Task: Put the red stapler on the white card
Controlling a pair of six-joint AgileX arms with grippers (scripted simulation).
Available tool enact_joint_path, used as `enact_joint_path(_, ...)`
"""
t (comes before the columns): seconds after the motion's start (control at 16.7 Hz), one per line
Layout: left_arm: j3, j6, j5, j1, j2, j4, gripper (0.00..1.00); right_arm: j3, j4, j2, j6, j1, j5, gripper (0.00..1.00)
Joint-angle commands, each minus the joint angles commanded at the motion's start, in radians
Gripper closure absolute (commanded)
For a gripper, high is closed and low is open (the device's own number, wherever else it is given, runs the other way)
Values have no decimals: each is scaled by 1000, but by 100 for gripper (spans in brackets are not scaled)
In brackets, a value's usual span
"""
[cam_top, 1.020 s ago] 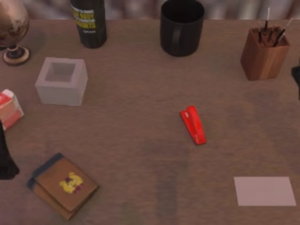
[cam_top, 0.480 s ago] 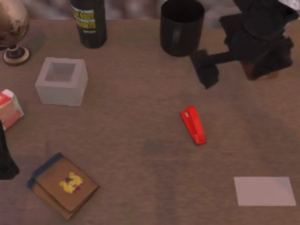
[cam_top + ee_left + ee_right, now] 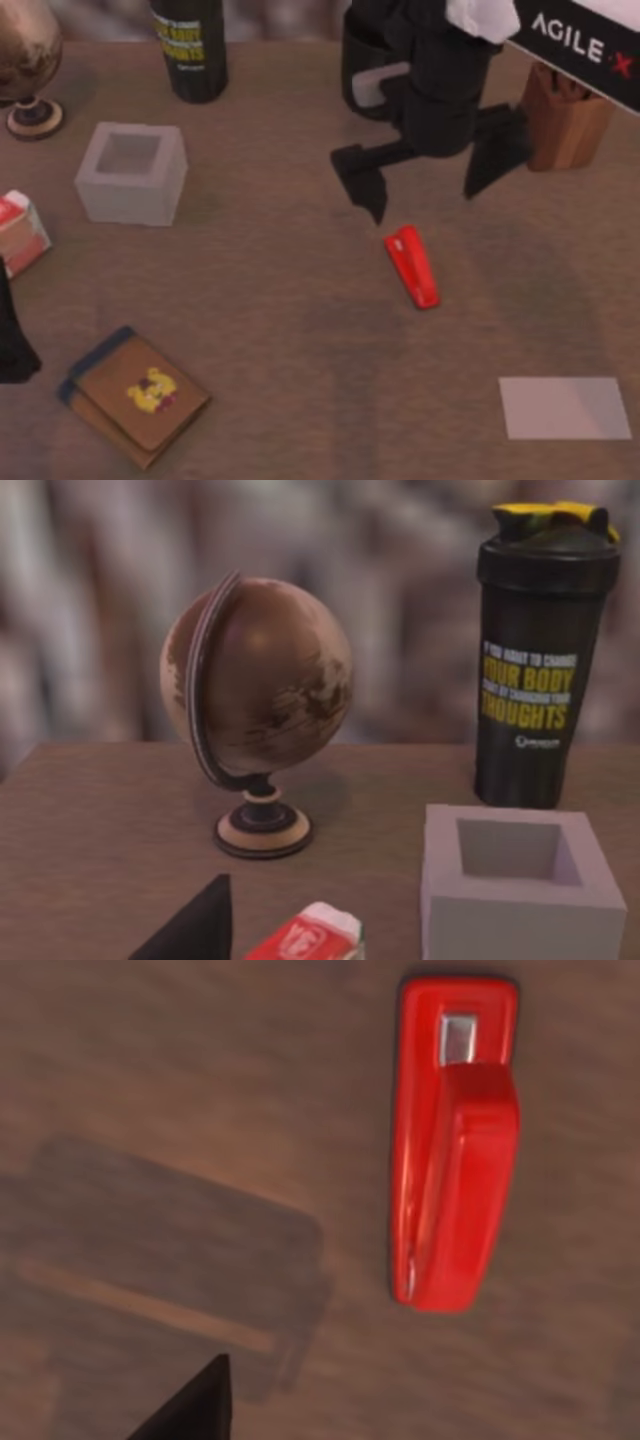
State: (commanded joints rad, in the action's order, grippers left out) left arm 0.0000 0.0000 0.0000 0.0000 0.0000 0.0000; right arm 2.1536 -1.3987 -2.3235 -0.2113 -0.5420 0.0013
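Top view shows the right gripper (image 3: 428, 190) hanging spread open just above the red stapler (image 3: 412, 266), not touching it. The white card (image 3: 565, 407) lies well apart toward the desk's right near corner. Whether the left gripper (image 3: 14, 350), parked at the left edge, is open, I cannot tell.

From my left wrist I see one dark fingertip (image 3: 195, 925) of my own claw poking in at the near edge — the rest of the claw is out of frame. Just beside that fingertip lies a red-and-white carton (image 3: 310, 937), only its end showing. Farther out from my claw a brown globe (image 3: 258, 695) stands upright on its round base. A white hollow cube box (image 3: 520, 880) sits past the carton, and beyond it — near the table's far edge — a black shaker bottle (image 3: 545, 655) with yellow lettering.
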Motion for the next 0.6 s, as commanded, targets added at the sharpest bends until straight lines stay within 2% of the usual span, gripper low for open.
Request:
enact_joint_path(0.36,0,0,0,0,0,0,0,-1,3,-2,1,4,0,0)
enact_joint_path(0.6,0,0,0,0,0,0,0,-103,116,-17,1,1,0,0)
